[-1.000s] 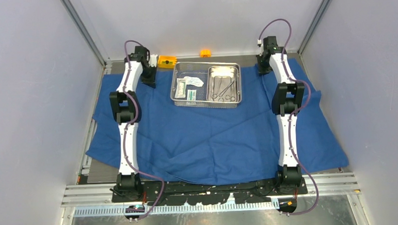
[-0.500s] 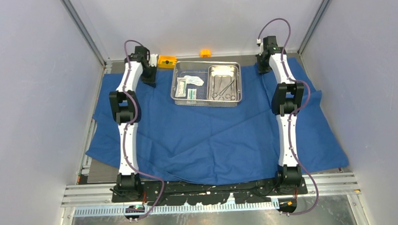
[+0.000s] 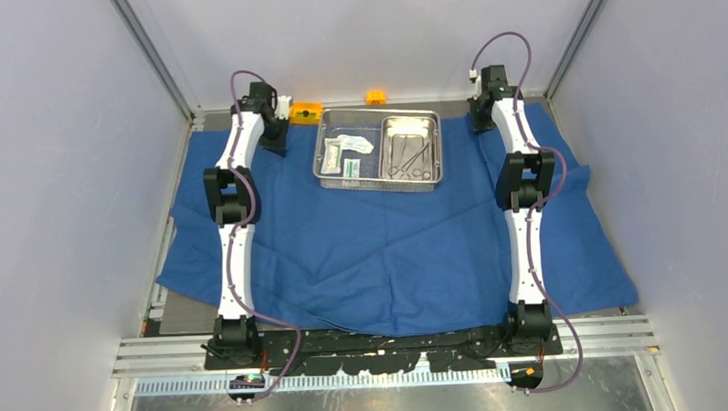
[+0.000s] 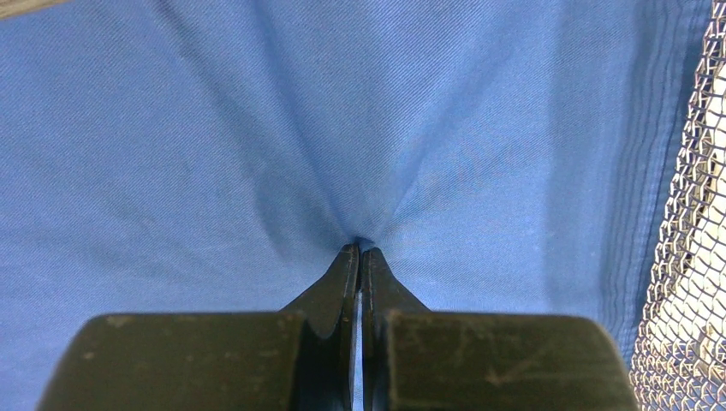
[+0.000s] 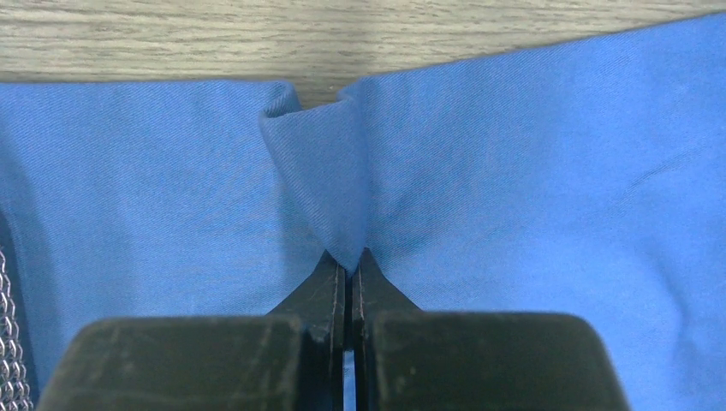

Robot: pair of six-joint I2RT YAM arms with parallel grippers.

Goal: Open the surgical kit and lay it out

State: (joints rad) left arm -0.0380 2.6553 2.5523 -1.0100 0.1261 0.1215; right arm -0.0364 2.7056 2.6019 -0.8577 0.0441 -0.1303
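The large blue cloth wrap (image 3: 389,241) lies spread over the table. The steel mesh basket (image 3: 378,176) stands on it at the far middle. In the basket lie white-green packets (image 3: 345,155) on the left and the smaller solid steel tray (image 3: 407,126) with scissors and forceps (image 3: 408,160) on the right. My left gripper (image 3: 274,145) is shut on a pinch of the cloth (image 4: 360,231) just left of the basket (image 4: 685,257). My right gripper (image 3: 479,124) is shut on a raised fold of the cloth (image 5: 330,188) near its far edge, right of the basket.
An orange block (image 3: 306,111) sits behind the basket's left corner, and a smaller orange block (image 3: 375,97) lies at the back wall. Bare wooden table (image 5: 257,38) shows beyond the cloth's far edge. Grey walls close in both sides.
The basket and the cloth under it have shifted slightly toward the back wall. Both grippers have moved a little that way too, still pinching the cloth.
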